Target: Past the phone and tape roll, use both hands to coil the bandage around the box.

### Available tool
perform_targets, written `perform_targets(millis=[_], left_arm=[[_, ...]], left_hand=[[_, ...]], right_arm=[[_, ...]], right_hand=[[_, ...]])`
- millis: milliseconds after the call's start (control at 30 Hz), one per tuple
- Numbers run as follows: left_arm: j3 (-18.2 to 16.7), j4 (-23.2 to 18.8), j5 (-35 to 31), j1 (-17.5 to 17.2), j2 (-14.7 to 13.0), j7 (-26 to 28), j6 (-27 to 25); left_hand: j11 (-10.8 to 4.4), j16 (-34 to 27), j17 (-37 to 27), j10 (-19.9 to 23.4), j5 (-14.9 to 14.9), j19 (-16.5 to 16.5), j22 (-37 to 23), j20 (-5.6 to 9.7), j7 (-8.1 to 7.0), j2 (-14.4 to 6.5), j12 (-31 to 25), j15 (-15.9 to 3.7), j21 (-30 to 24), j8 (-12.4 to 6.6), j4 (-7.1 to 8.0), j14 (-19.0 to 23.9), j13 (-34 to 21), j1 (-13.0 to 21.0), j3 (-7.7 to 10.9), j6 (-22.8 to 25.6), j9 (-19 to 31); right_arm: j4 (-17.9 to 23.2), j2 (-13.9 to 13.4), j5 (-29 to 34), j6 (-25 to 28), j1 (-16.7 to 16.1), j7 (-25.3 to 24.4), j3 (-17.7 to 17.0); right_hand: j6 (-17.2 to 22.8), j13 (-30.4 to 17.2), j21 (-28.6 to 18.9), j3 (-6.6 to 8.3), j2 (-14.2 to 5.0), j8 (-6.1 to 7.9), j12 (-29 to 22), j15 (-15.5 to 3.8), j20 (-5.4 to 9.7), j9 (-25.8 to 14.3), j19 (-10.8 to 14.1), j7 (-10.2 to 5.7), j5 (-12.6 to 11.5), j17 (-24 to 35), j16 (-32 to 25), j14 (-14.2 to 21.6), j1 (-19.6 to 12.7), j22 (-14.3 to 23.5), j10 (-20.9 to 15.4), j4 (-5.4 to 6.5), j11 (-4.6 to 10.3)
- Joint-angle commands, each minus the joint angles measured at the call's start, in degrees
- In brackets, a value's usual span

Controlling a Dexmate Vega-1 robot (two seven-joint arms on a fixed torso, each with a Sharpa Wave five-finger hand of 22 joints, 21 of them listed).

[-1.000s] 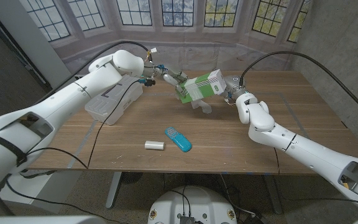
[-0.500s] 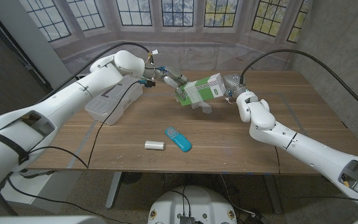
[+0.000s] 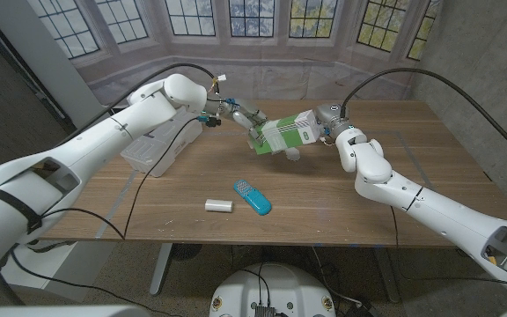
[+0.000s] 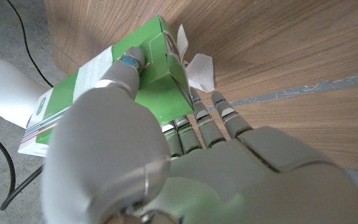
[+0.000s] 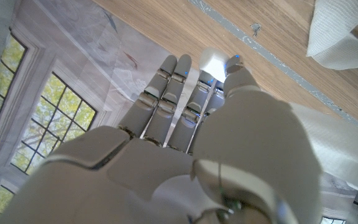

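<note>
Where the left hand holds the box (image 3: 286, 135) aloft, the right hand (image 3: 325, 121) a small white thing, bandage (image 3: 292, 154) mostly hidden.

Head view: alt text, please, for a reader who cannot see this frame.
The robot's left hand holds a green and white box, and its right hand a small white thing, above the far side of a wooden table. Nearer lie a blue phone and a white tape roll.

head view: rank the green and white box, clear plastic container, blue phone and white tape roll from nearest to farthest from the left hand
1. Green and white box, held by the left hand.
2. Clear plastic container, table's left side.
3. Blue phone, near front edge.
4. White tape roll, beside the phone; nearly tied with it.
</note>
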State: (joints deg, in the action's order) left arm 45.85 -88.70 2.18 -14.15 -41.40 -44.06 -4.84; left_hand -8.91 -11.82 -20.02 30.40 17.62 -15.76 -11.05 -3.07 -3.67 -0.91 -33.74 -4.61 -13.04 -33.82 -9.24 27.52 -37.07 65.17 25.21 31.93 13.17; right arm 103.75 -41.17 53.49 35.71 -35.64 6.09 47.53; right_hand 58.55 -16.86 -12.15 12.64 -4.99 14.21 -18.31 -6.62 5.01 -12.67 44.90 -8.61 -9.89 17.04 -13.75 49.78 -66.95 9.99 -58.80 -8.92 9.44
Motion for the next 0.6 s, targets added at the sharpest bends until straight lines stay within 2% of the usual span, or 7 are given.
perform_targets(millis=[33,600], left_arm=[[0.50,0.38,-0.34,0.10,0.40,-0.61,-0.36],[0.43,0.99,-0.40,0.01,-0.06,-0.94,-0.17]], left_hand=[[-0.13,-0.41,-0.12,0.68,0.21,0.05,-0.12,0.12,1.51,-3.85,-0.42,0.12,-0.43,-13.09,0.23,0.21,-1.98,-2.75,0.08,1.63,0.18],[-0.01,-0.38,-0.11,0.61,0.26,0.08,-0.13,0.13,1.55,-3.90,-0.45,0.16,-0.44,-13.04,0.22,0.17,-1.99,-2.74,0.03,1.48,0.18]], right_arm=[[0.01,-0.09,0.23,-0.76,-0.11,-0.05,-0.45],[-1.63,1.54,0.57,-1.09,1.19,0.16,0.25]], right_hand=[[0.52,-0.26,0.10,-0.21,-0.39,0.37,-0.38,-7.04,4.28,-0.15,0.03,-0.04,-0.37,0.18,0.03,0.49,-0.21,0.20,-0.48,-0.07,0.14],[0.50,-0.30,0.09,-0.24,-0.37,0.33,-0.29,-7.05,4.27,-0.14,0.06,-0.04,-0.36,0.21,0.15,0.50,-0.28,0.20,-0.45,-0.10,0.17]])
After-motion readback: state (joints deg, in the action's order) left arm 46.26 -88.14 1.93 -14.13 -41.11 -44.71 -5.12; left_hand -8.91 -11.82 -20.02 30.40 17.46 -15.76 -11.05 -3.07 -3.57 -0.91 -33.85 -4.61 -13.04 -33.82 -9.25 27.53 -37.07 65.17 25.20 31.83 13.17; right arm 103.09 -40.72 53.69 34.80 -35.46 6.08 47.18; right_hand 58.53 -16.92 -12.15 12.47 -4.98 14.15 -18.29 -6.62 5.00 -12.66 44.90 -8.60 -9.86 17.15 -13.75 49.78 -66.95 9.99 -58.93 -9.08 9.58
